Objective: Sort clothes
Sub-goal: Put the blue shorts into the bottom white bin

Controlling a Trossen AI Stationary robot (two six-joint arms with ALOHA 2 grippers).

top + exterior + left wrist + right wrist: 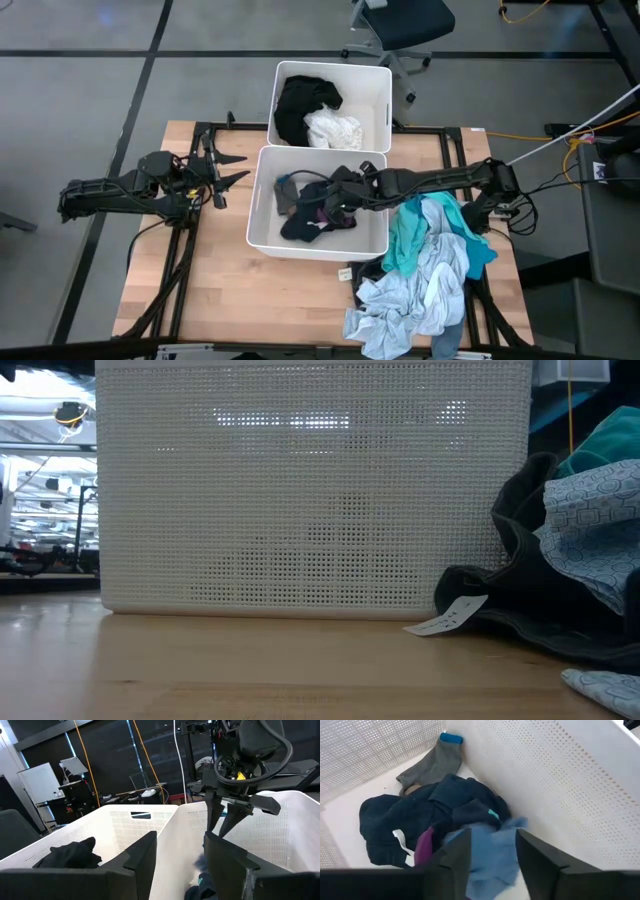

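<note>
My right gripper (338, 196) is open, pointing down inside the near white bin (262, 205). In the right wrist view (492, 851) a light blue cloth (490, 857) is between and below its fingers, above a navy garment (415, 812). A grey sock with a blue cuff (432, 765) lies by the bin's corner. The far white bin (380, 95) holds a black garment (300, 105) and a white one (333, 130). A pile of teal and light blue clothes (430, 270) lies on the table at the right. My left gripper (232, 170) is open and empty beside the near bin's left wall. My right gripper's open fingers (455, 855) stand on either side of the light blue cloth's upper part (487, 840), coming from above. I cannot tell whether they touch it. The cloth is falling toward the dark clothes in the bin.
The two bins stand end to end at the table's middle and far edge. The near bin's perforated wall (310, 490) fills the low view, with the pile's dark garment and a paper tag (445, 618) at its right. Bare wood (230, 290) lies at the near left.
</note>
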